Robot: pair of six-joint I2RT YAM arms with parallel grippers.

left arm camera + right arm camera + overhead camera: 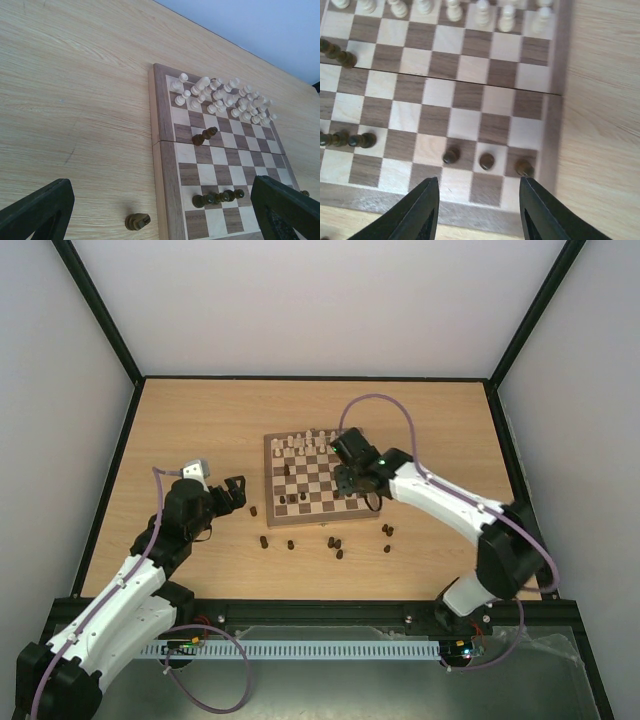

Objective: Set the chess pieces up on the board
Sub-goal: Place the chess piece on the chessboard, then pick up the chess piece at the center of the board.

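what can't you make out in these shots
- Top view: right gripper covers the board's near-right squares; loose dark pieces too small to identify.
- Right wrist view: cream pieces cut off by top edge.
- Left wrist view: board's near-right corner behind a finger.

Checkered board [470, 95], some dark chess pieces [486, 161] aboard, others scattered nearby

The board [320, 483] sits in the middle of the table [200, 430], with the opposing pieces [305, 443] crowded along its far rows, three chess pieces [486, 161] side by side near its near right corner, and others scattered on the table before it.
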